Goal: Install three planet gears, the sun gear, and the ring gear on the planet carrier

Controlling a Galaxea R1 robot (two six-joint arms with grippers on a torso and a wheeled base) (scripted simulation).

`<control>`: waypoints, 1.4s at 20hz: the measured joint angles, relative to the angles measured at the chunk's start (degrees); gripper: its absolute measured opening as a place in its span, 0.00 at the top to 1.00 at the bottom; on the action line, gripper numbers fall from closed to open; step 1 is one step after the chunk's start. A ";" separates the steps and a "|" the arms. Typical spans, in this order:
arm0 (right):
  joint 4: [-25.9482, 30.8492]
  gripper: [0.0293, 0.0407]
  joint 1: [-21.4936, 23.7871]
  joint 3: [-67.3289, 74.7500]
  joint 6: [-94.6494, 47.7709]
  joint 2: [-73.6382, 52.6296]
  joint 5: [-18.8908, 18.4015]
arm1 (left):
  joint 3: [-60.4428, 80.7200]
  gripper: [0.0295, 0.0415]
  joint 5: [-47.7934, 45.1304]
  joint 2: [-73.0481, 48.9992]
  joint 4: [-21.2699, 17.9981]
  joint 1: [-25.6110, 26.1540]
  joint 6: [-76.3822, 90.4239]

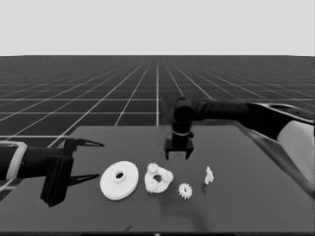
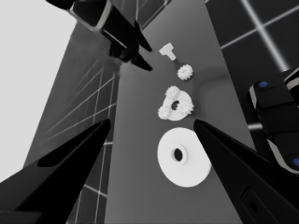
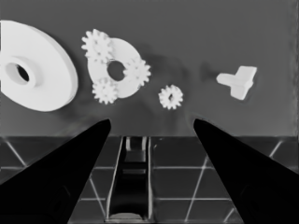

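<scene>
Dark table (image 1: 236,206) w/ white parts, grid floor (image 1: 98,88) behind.

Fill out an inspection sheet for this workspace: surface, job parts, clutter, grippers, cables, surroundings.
Surface: dark flat table, parts lying in a row near its front.
Job's things: larger white round part with raised hub lies flat, alone. Smaller white round part beside it carries three small white toothed gears around its hole. A fourth small white toothed gear lies loose on the table.
Clutter: thin white piece, apart from the loose gear.
Grippers: left gripper open, parked over the table's left end, holding nothing. Right gripper open, above the table behind the parts, empty.
Cables: nothing seen.
Surroundings: gridded floor, pale band above horizon.
</scene>
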 joint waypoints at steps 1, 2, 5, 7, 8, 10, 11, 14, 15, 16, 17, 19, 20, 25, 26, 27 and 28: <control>0.48 0.19 0.48 5.58 1.58 -4.28 0.02 | 0.00 0.25 0.00 0.00 0.00 0.00 0.00; 0.80 0.19 0.82 8.53 2.20 -6.71 0.04 | 0.00 0.25 0.00 0.00 0.00 0.00 0.00; 1.20 0.19 1.26 11.61 2.63 -9.38 0.07 | 0.00 0.25 0.00 0.00 0.00 0.00 0.00; 1.27 0.19 1.34 12.10 2.68 -9.80 0.08 | 0.00 0.25 0.00 0.00 0.00 0.00 0.00; 1.29 0.19 1.36 12.21 2.69 -9.89 0.08 | 0.00 0.25 0.00 0.00 0.00 0.00 0.00; -10.48 0.19 -8.19 13.24 3.47 -10.20 0.65 | 0.00 0.25 0.00 0.00 0.00 0.00 0.00; -17.61 0.19 -16.62 11.48 2.11 -9.85 1.01 | 0.00 0.25 0.00 0.00 0.00 0.00 0.00; -24.65 0.19 -24.75 5.65 -1.86 -8.52 3.01 | 0.00 0.25 0.00 0.00 0.00 0.00 0.00; -25.27 0.19 -25.44 4.84 -2.36 -8.31 3.36 | 0.00 0.25 0.00 0.00 0.00 0.00 0.00; -25.64 0.19 -25.82 4.36 -2.65 -8.18 3.58 | 0.00 0.25 0.00 0.00 0.00 0.00 0.00; -25.85 0.19 -26.04 4.07 -2.83 -8.11 3.70 | 0.00 0.25 0.00 0.00 0.00 0.00 0.00; -26.04 0.19 -26.23 3.81 -2.99 -8.04 3.83 | 0.00 0.25 0.00 0.00 0.00 0.00 0.00; -26.08 0.51 -26.27 3.75 -3.02 -8.02 3.85 | 0.00 0.25 0.00 0.00 0.00 0.00 0.00; -26.14 0.86 -26.28 3.69 -3.07 -8.00 3.88 | 0.00 0.25 0.00 0.00 0.00 0.00 0.00; -26.14 0.86 -26.28 3.69 -3.07 -8.00 3.88 | 0.00 0.25 0.00 0.00 0.00 0.00 0.00; -26.14 0.86 -26.28 3.69 -3.07 -8.00 3.88 | 0.00 0.25 0.00 0.00 0.00 0.00 0.00; -26.14 0.86 -26.28 3.69 -3.07 -8.00 3.88 | 0.00 0.25 0.00 0.00 0.00 0.00 0.00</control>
